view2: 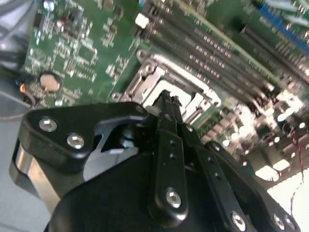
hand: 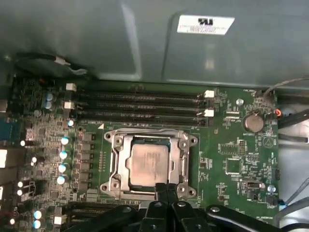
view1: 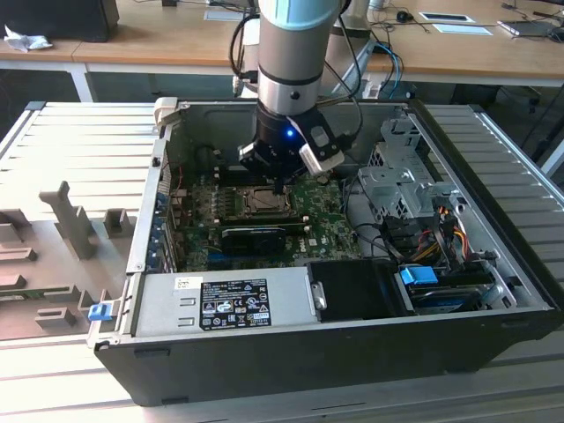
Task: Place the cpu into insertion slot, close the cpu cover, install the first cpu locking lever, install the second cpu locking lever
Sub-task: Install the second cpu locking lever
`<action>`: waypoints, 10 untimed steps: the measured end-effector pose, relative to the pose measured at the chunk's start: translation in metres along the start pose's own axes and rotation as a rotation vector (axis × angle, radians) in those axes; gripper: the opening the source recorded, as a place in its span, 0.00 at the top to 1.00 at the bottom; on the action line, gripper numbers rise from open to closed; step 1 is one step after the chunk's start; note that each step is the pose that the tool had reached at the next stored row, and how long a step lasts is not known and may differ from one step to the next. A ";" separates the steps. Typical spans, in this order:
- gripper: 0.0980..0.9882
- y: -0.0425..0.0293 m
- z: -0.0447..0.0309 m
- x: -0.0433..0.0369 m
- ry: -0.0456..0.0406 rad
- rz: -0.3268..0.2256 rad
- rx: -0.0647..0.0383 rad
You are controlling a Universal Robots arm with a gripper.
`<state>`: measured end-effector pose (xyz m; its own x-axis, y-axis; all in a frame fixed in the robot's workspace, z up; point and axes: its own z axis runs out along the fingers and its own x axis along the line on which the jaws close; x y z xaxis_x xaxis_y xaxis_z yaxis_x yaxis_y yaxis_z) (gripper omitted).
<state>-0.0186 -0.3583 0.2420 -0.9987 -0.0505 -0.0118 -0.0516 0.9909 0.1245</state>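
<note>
First wrist view, gripper (hand: 163,187) upright, pinched at cpu cover (hand: 124,162)

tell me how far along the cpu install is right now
The cpu already sits in the slot, and the cover looks folded flat around it, its window showing the chip face. The gripper, holding nothing, sits at the cover's near edge in the first wrist view. I can't tell if either locking lever is latched.

We see the cpu (hand: 149,164) lying in the insertion slot (hand: 117,145), the cpu cover (hand: 126,170) closed around it, the hand (hand: 166,189) just above its edge.
</note>
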 end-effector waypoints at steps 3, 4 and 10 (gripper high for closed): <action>0.99 -0.0088 0.0013 0.0006 0.0008 -0.002 -0.001; 0.99 -0.0120 0.0013 0.0010 0.0007 -0.002 -0.001; 0.99 -0.0186 0.0010 0.0175 0.0006 -0.003 -0.005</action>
<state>-0.0352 -0.3776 0.2385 -0.9985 -0.0531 -0.0115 -0.0542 0.9901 0.1292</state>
